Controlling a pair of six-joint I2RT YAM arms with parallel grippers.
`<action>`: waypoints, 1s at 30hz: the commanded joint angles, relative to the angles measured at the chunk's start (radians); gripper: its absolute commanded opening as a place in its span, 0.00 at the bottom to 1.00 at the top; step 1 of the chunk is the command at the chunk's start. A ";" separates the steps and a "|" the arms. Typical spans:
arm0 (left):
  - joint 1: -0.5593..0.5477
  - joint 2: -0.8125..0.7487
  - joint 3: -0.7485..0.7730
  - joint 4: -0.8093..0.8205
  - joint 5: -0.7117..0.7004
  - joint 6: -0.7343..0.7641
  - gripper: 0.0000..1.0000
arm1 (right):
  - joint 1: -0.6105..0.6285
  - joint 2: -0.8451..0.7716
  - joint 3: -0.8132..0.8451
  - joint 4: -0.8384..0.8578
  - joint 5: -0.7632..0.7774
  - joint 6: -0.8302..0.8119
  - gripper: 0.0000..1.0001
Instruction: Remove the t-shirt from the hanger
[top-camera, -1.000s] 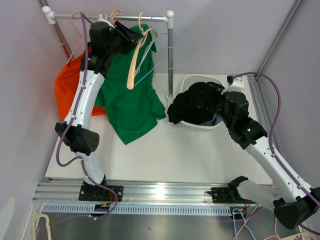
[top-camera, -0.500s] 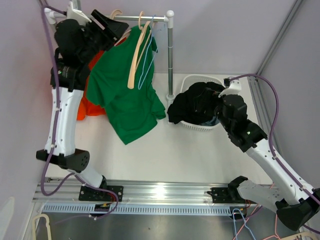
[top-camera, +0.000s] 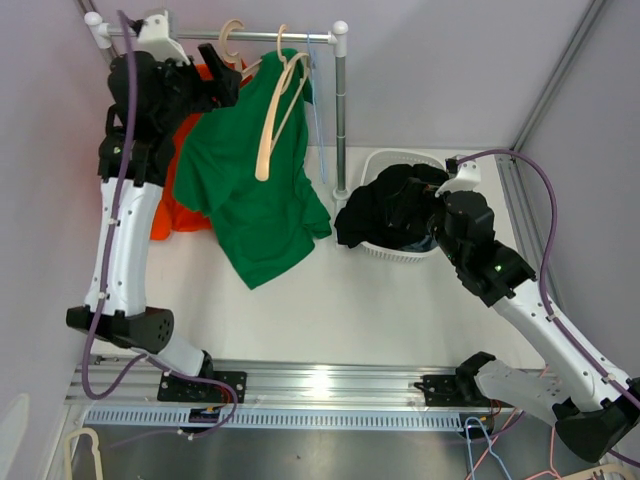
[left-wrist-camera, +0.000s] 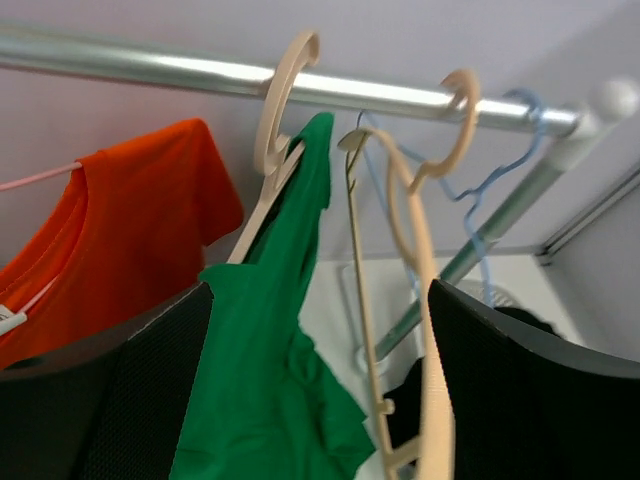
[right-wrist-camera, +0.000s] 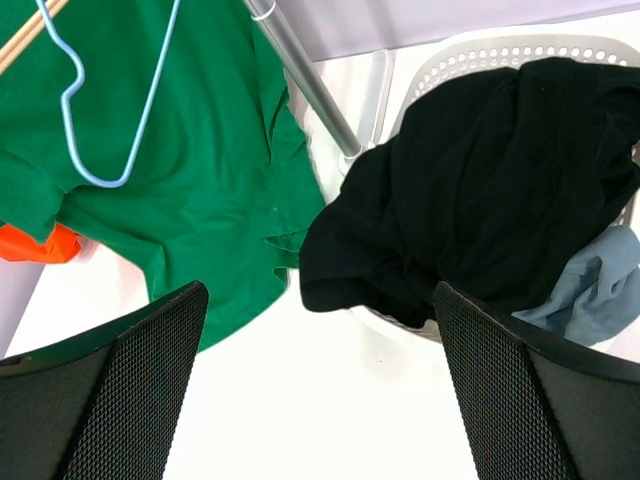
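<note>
Hanging from a beige hanger (left-wrist-camera: 264, 205) was the green t-shirt (top-camera: 250, 195), left gripper (left-wrist-camera: 320, 300) stood spread and empty, right gripper (right-wrist-camera: 318, 295) spread too, white tag (left-wrist-camera: 8, 320) on orange shirt (left-wrist-camera: 120, 220) unreadable.

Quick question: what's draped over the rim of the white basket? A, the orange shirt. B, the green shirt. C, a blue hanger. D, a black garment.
D: a black garment spills over the rim of the basket, while the green shirt hangs from the rail.
</note>
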 joint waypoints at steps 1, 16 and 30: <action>0.009 0.006 -0.068 0.086 -0.015 0.165 0.93 | 0.006 -0.015 0.048 0.005 -0.007 -0.016 1.00; 0.013 0.215 0.133 0.148 0.002 0.255 0.86 | 0.006 0.010 0.131 0.010 -0.031 -0.045 0.99; 0.019 0.413 0.283 0.184 0.025 0.216 0.27 | 0.005 0.034 0.147 0.050 -0.034 -0.082 0.99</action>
